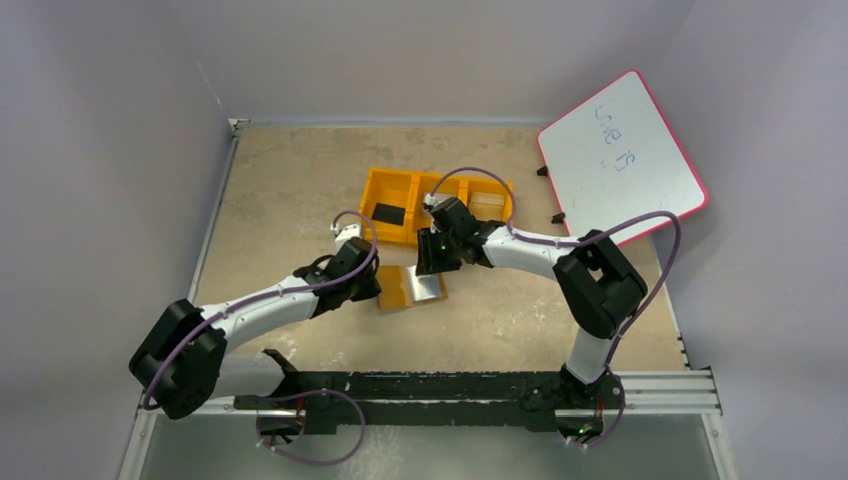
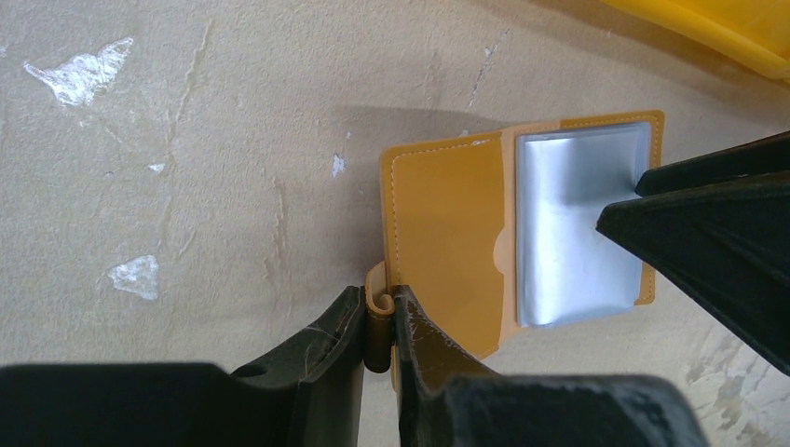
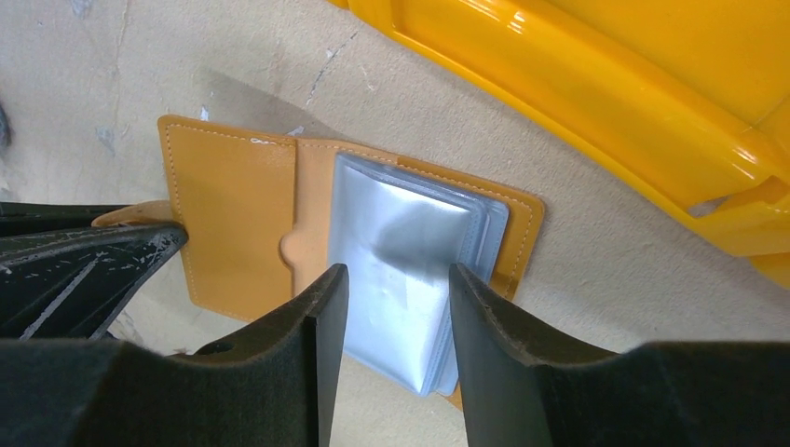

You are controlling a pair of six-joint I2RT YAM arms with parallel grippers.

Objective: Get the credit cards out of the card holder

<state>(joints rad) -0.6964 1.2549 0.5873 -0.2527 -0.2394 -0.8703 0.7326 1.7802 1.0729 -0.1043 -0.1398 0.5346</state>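
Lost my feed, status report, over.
Left gripper shut on strap tab of tan leather card holder. Right gripper open, straddling its silvery plastic pockets. Orange plastic tray nearby, not blocking.

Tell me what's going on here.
Two robot arms are working on an open tan card holder lying flat on the table. The left hand is pinched shut on the holder's small strap at one edge, anchoring it. The right hand is open, its fingers set apart over the silvery plastic pockets on the other half. No card is between those fingers.
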